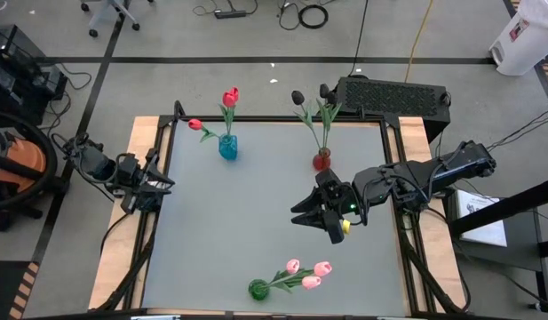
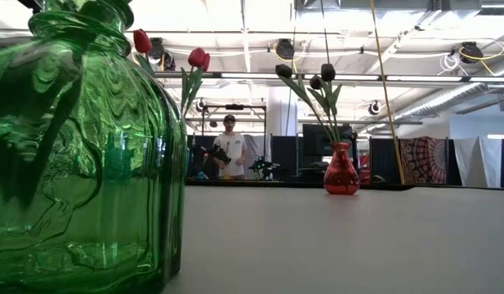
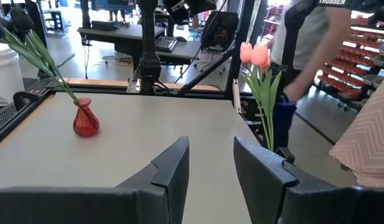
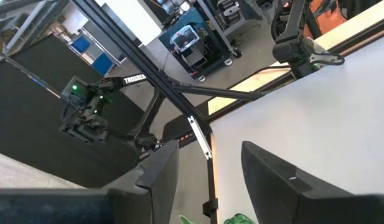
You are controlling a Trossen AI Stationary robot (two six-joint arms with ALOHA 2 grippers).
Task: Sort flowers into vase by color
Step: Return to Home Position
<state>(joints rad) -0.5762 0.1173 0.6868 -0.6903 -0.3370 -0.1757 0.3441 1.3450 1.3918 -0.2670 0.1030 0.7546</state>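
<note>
**Tulips sorted by colour; only the parking of the arms looks left**

The ribbed green glass vase (image 2: 80, 147) fills the low view, standing upright at the near edge of the grey tabletop (image 1: 238, 222). From above I count three pink tulips (image 1: 309, 271) in it, their stems leaning out toward the right arm's side. At the far edge, the small blue vase (image 1: 227, 148) holds the red tulips (image 1: 230, 96); I can make out two heads for certain. The round red vase (image 1: 321, 161) just beside it to the right carries the black tulips (image 1: 297, 97), three dark buds in the low view.

I see no stem lying loose on the table, so I judge the sorting itself done.

The right gripper (image 1: 302, 213) hovers over the table between the red vase and the green one, fingers part open with nothing between them. The left gripper (image 1: 164, 182) waits at the table's left edge, also part open and empty. What remains, as I read it, is drawing the right arm off the table to rest.
</note>
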